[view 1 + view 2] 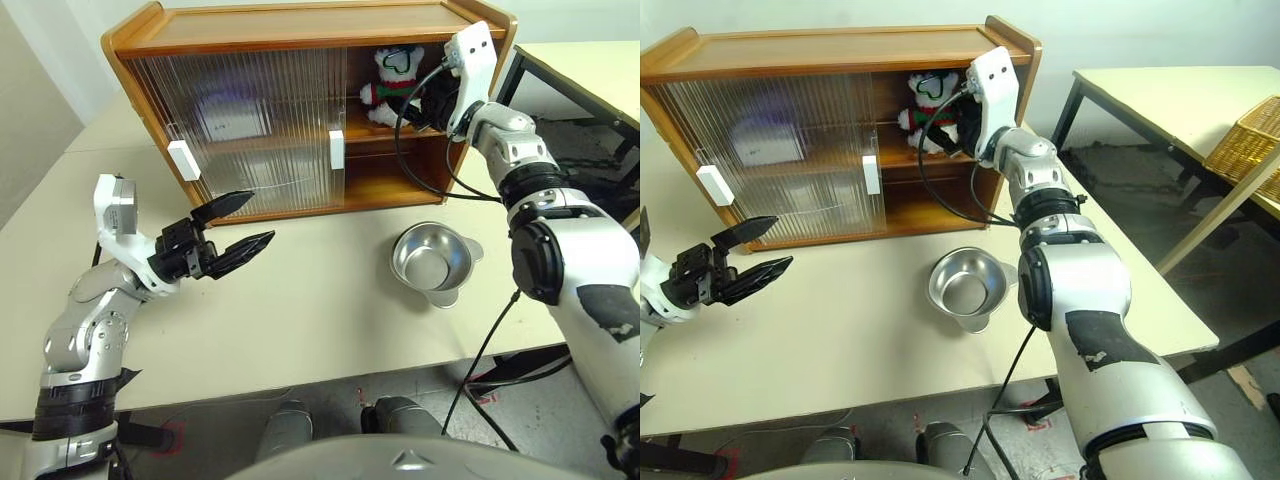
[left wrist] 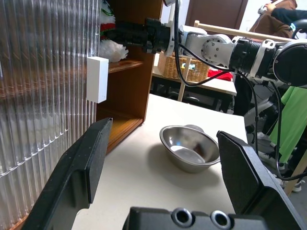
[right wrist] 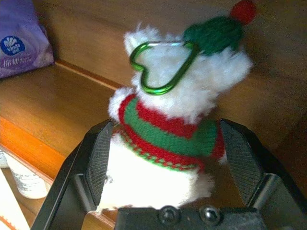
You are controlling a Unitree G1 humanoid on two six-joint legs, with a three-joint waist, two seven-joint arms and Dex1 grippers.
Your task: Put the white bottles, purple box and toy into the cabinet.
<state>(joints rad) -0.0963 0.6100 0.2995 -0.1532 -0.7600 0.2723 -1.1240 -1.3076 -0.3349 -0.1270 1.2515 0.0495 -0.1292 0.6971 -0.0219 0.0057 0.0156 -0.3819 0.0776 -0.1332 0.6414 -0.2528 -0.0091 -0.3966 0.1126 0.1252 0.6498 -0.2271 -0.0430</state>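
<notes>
- White plush toy (image 3: 168, 143) stands on the upper shelf of the cabinet (image 1: 300, 45), between the two fingers of the right gripper (image 3: 165, 158).
- Right fingers (image 3: 98, 158) are spread wide. Each pad stands beside the toy's sweater, with no squeeze visible. Judgement: the toy is released and placed.
- Purple box (image 3: 21, 45) lies on the same shelf, well to one side of the right fingers, deeper behind the sliding door.
- One white bottle (image 3: 24, 179) shows on the lower shelf, below and to the side of the right fingers. A second white shape at the edge beside it may be the other bottle; this cannot be confirmed.
- Left gripper (image 1: 232, 228) hovers over the table in front of the cabinet doors. Its fingers (image 2: 79, 167) are apart and empty.
- Steel bowl (image 1: 432, 262) sits on the table, ahead of and between the left fingertips as seen from the left wrist. It is not part of the task.
- Status, as a judgement: toy, box and at least one bottle are stored. No task item shows on the table, so the task looks at or near completion.
- Remaining: withdraw the right gripper from the shelf without tipping the toy.
</notes>
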